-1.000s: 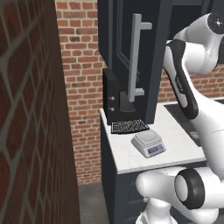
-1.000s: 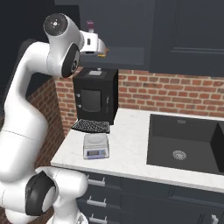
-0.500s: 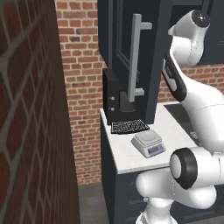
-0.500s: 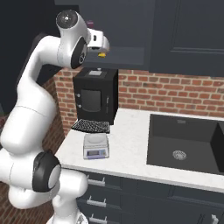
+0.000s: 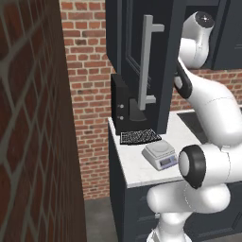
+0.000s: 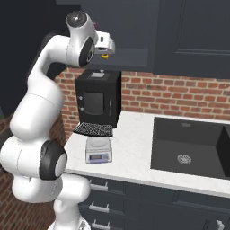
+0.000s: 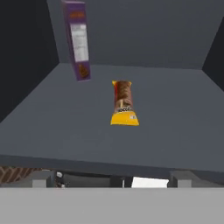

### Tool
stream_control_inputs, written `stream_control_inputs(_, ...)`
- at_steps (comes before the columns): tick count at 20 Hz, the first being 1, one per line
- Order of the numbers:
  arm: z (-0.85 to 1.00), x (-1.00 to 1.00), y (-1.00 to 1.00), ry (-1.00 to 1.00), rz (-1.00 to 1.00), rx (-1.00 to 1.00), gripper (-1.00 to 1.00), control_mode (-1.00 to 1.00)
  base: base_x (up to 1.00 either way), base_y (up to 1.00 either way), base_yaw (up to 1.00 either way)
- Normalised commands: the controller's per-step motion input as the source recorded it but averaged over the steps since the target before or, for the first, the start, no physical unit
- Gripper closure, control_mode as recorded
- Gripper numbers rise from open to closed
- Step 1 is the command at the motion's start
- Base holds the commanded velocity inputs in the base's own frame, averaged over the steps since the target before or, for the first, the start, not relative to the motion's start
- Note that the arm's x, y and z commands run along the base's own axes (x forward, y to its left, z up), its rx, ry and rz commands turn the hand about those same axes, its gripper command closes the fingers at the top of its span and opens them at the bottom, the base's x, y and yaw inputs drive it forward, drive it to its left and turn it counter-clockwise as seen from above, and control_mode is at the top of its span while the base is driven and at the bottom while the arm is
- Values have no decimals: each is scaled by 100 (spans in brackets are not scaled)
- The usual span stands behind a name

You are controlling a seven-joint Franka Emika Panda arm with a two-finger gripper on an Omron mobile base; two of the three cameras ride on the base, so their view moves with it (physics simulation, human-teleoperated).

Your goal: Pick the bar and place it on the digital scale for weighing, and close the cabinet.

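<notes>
The bar (image 7: 123,103) lay flat on the grey shelf floor (image 7: 175,127) inside the cabinet (image 5: 142,56), its long axis running away from the hand camera toward the back wall, the yellow end nearest the camera and the brown-red end farther in. Its wrapper looked smooth and glossy, oblong with a flared crimp at the yellow end. Just to its left and farther back stood a tall purple box (image 7: 77,39), upright, well apart from the bar; nothing lay between the bar and the shelf's front edge. The gripper (image 6: 106,50) hung at the cabinet's opening with its jaws spread wide and nothing between them. The cabinet door (image 5: 163,71), panelled dark navy with a long silver bar handle (image 5: 145,61), stood swung open. Below, on the white speckled counter (image 6: 134,148), the digital scale (image 6: 98,150) sat bare just in front of a black mesh mat (image 6: 92,129), with a small black box appliance (image 6: 97,99) behind that.
</notes>
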Motion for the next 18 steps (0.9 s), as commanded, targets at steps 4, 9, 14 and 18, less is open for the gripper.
stream_control_inputs(4, -3, 36, 0, 1, 0, 0, -100, -100, 0, 0, 0)
stream_control_inputs(9, 0, 19, -3, 0, 0, 0, -100, -100, 0, 0, 0)
stream_control_inputs(14, 0, 12, -5, 0, 2, 0, -100, -100, 0, 0, 0)
stream_control_inputs(18, 0, 16, -3, 0, 1, 0, -100, -100, 0, 0, 0)
